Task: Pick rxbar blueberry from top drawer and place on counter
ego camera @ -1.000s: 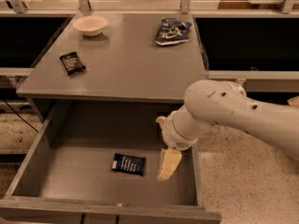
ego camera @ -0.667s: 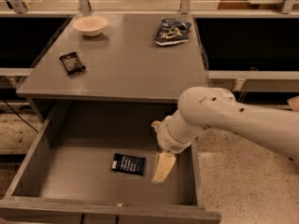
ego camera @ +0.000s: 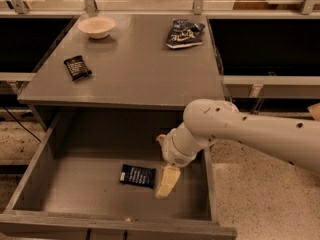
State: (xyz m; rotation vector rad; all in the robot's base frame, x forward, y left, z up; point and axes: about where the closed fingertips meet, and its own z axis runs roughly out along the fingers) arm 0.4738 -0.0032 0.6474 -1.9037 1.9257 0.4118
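The rxbar blueberry (ego camera: 137, 175) lies flat on the floor of the open top drawer (ego camera: 34, 170), toward the middle and nearer the front wall. Its long axis runs roughly left to right, with the right end tipped slightly toward the front. The pincer (ego camera: 167, 182) hangs low inside the drawer just beside that right end, pointing down. It is spread open. The likeliest failure, as I judge it, is coming down beside the bar instead of over it and shoving the thin wrapper across the smooth floor. Gripping along the long axis could buckle the wrapper, so closing across the short width looks safer. On the lift, the arm's bulky wrist sits close under the counter (ego camera: 140, 69) edge and could knock it.
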